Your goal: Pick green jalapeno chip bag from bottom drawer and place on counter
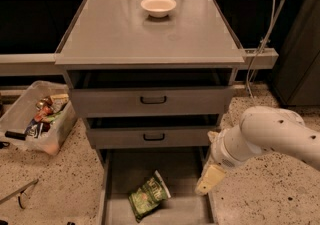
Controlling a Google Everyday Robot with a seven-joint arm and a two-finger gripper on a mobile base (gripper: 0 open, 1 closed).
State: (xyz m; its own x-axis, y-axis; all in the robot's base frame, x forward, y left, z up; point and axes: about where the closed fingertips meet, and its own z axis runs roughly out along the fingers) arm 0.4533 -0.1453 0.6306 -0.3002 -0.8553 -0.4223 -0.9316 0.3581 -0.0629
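The green jalapeno chip bag (148, 195) lies flat on the floor of the open bottom drawer (182, 169), a little left of its middle, its white end pointing up and right. My gripper (209, 179) hangs at the end of the white arm over the drawer's right wall, to the right of the bag and apart from it. The grey counter (150, 31) tops the drawer unit.
A white bowl (158, 5) stands at the back of the counter. Two partly open drawers with black handles (153, 100) sit above the open drawer. A clear bin of packets (37, 116) rests on the speckled floor at the left. A cable (265, 24) hangs at the right.
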